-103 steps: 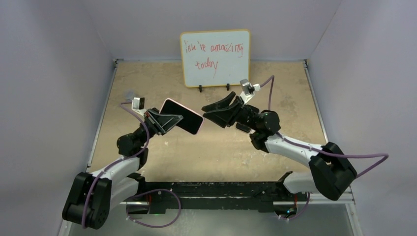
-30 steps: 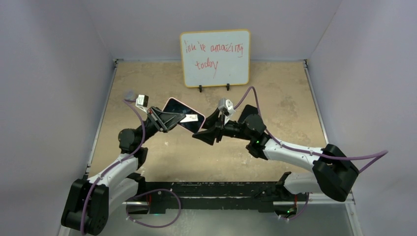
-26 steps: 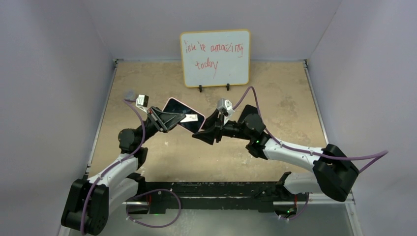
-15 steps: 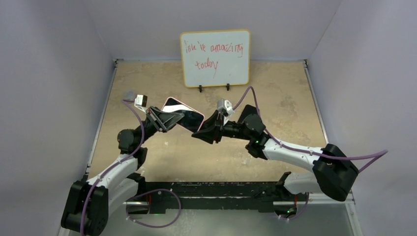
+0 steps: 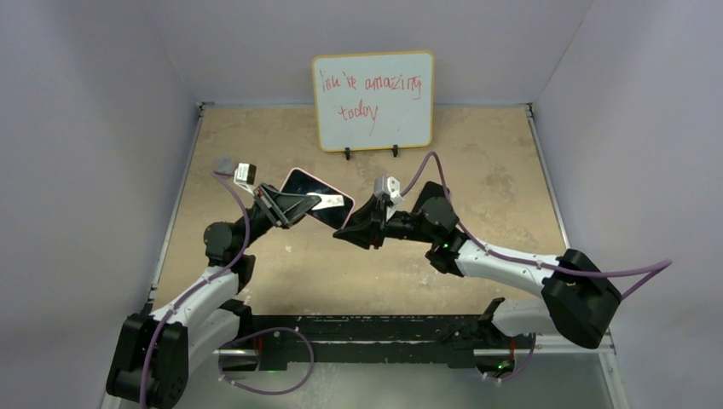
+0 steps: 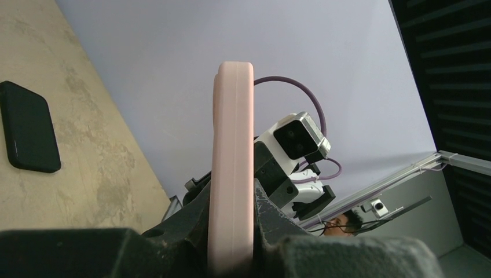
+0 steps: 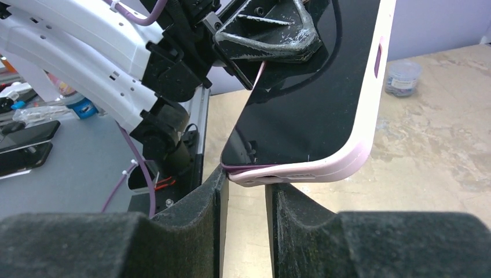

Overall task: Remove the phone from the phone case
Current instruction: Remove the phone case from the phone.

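Phone point(image 7: 312, 104) in case point(image 6: 231, 174), in left gripper point(image 5: 294, 207), corner at right gripper point(image 7: 244, 197).

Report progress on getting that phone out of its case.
Done: the left gripper holds the pink phone case clamped and off the table. In hand: the right gripper is at the case's corner, but whether it grips is unclear. Left: the removal itself. The phone sits in the case, not yet pulled free.
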You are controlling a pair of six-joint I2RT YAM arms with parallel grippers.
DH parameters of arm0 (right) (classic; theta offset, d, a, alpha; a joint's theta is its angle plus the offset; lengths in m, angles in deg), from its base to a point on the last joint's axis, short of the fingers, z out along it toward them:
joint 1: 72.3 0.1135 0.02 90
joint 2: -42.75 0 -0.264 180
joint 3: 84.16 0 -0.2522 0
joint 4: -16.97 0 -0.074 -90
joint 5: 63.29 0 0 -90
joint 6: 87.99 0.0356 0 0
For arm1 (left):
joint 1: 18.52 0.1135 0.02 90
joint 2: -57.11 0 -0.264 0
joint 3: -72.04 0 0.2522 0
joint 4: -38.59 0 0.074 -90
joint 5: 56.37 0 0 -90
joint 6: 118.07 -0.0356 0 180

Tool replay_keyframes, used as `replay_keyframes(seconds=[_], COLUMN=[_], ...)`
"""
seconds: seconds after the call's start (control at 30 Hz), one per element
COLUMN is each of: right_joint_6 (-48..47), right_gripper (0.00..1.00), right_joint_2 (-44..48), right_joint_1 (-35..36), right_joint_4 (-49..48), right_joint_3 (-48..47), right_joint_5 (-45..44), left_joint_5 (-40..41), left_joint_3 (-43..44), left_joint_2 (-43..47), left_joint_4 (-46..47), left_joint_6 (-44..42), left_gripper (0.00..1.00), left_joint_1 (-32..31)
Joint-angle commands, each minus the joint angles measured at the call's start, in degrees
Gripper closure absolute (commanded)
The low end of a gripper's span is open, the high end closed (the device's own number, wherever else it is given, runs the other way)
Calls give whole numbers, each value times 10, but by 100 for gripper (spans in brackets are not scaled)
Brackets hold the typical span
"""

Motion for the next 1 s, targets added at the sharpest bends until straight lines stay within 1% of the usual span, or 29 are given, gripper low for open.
replay_keyframes(seconds=[0.0,0.1,0.23,0.3,0.37,0.5,0.6,0.73,0.87,0.97], right_joint_6=[-17,28,130,184,217,234,219,202,189,193], right_gripper=[100,100,100,100,100,100,100,100,100,100], right_joint_2=[12,8,-10,-24,-37,-55,-62,-62,-64,-73], right_joint_1=[-23,-35,-62,-72,-75,-75,-75,-75,-74,-75], right_joint_4=[-10,-32,-55,-41,-6,76,108,118,135,152], right_joint_3=[-24,-22,-24,-32,-49,-79,-89,-86,-83,-85], right_joint_5=[-40,-48,-76,-100,-124,-185,-213,-220,-245,-271], left_joint_5=[-47,-59,-87,-91,-94,-98,-94,-85,-82,-80], left_joint_3=[28,35,53,56,58,59,54,48,49,49], left_joint_2=[8,2,-8,-6,-6,-12,-18,-24,-35,-36], left_joint_4=[21,30,58,59,69,95,124,144,178,180], left_joint_6=[16,17,20,19,21,33,46,54,70,72], left_gripper=[100,100,100,100,100,100,100,100,100,100], left_joint_1=[-4,-4,-5,-5,-5,-6,-9,-9,-11,-13])
